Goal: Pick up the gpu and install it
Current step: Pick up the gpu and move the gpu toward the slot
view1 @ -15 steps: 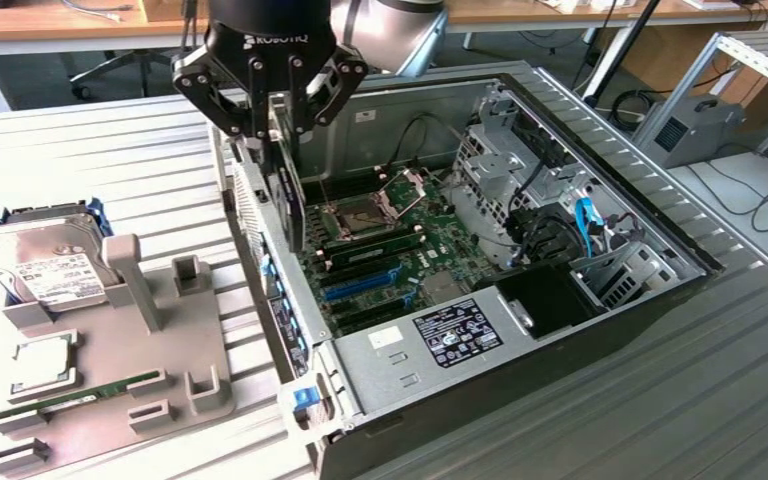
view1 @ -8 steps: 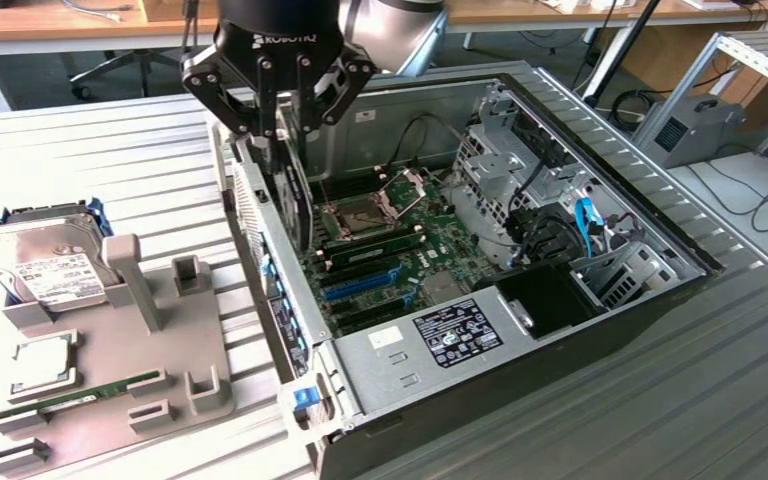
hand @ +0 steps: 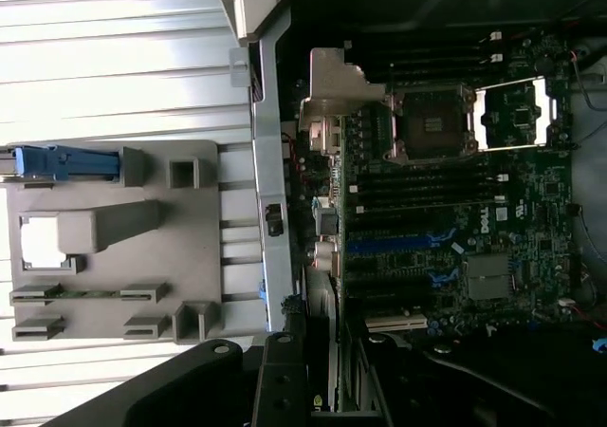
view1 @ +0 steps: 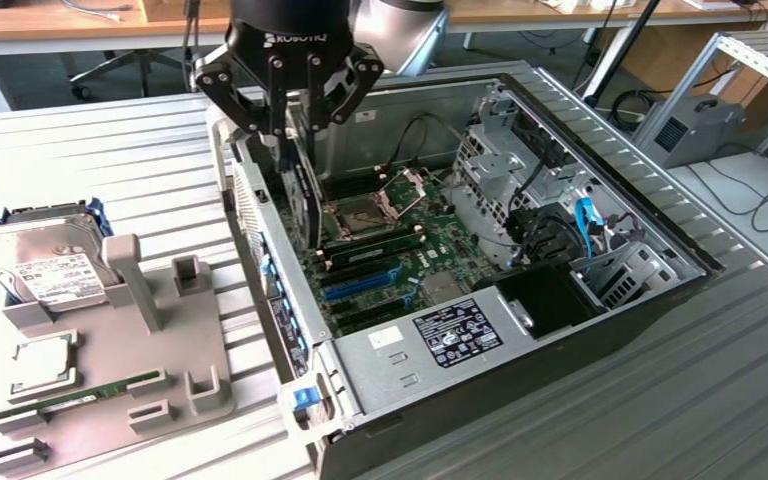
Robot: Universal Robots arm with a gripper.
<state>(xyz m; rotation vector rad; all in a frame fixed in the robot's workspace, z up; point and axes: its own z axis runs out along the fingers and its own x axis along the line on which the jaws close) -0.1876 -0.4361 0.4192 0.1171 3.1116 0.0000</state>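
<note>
The gripper [view1: 289,125] is clamped on the gpu [view1: 308,200]. The card hangs upright, edge-on, inside the open computer case [view1: 584,330], just beside its rear wall. Its lower edge is near the motherboard [view1: 418,235]. Open board lies toward the drive cage [view1: 498,170].

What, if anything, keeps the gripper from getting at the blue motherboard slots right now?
Probably nothing, so likely yes: the case is open, the gripper holds the gpu upright inside it, and the blue slots lie uncovered close by.

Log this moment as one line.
gripper: jaws shut on gpu | gpu: upright, inside open case beside rear wall | seated: cannot tell
</note>
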